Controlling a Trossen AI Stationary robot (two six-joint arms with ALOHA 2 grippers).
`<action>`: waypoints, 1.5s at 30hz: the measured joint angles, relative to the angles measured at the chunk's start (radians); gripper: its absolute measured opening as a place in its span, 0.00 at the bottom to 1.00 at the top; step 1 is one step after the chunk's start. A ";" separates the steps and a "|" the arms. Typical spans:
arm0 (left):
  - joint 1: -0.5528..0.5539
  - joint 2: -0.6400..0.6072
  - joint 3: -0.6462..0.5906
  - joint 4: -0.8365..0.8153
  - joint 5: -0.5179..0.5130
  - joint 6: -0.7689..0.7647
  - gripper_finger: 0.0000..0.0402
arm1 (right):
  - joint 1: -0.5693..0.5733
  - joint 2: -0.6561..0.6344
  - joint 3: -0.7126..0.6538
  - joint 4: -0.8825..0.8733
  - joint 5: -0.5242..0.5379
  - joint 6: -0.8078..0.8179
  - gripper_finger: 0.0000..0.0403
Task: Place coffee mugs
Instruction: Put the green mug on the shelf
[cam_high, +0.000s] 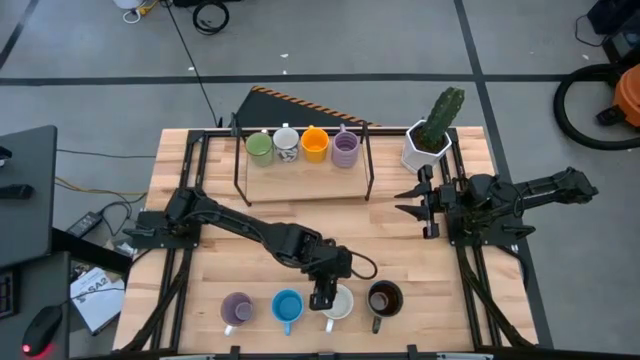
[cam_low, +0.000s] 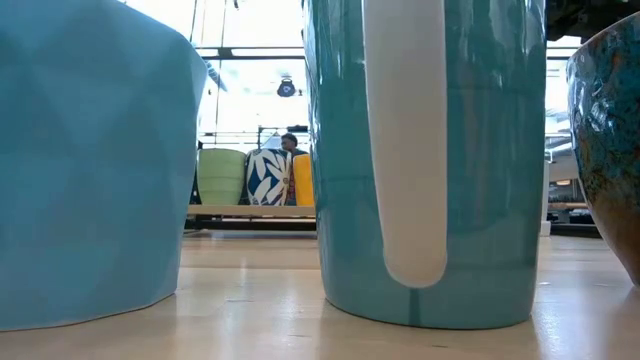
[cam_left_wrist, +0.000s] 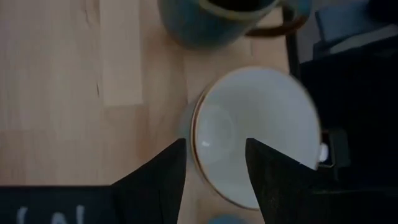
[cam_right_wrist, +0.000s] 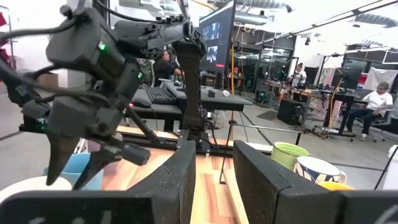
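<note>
Four mugs stand in a row near the table's near edge: lilac (cam_high: 236, 308), blue (cam_high: 287, 305), white (cam_high: 343, 301) and dark brown (cam_high: 384, 297). Green (cam_high: 259, 147), grey-white (cam_high: 286, 144), orange (cam_high: 314, 144) and lilac (cam_high: 346, 148) mugs sit on the wooden rack shelf at the far side. My left gripper (cam_high: 322, 296) is open over the white mug (cam_left_wrist: 261, 112). One finger (cam_left_wrist: 165, 171) stands outside the rim (cam_left_wrist: 196, 140) and one finger (cam_left_wrist: 270, 174) over the hollow. No touch shows. My right gripper (cam_high: 412, 200) waits open at the table's right.
A white faceted pot with a cactus (cam_high: 432, 135) stands at the far right, beside the rack's black metal frame (cam_high: 366, 165). Bare wood lies between the rack and the near row of mugs. In the low view the near mugs (cam_low: 425, 150) fill the picture.
</note>
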 joint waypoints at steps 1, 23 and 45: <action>-0.002 0.006 0.000 -0.003 -0.003 0.002 0.42 | 0.000 0.003 0.000 0.001 0.000 0.000 0.28; 0.006 0.052 0.000 -0.053 -0.086 0.013 0.15 | 0.000 0.010 0.000 0.007 0.000 0.000 0.28; 0.201 -0.192 -0.016 -0.450 -0.357 0.144 0.06 | 0.000 0.010 0.000 -0.001 -0.004 0.008 0.28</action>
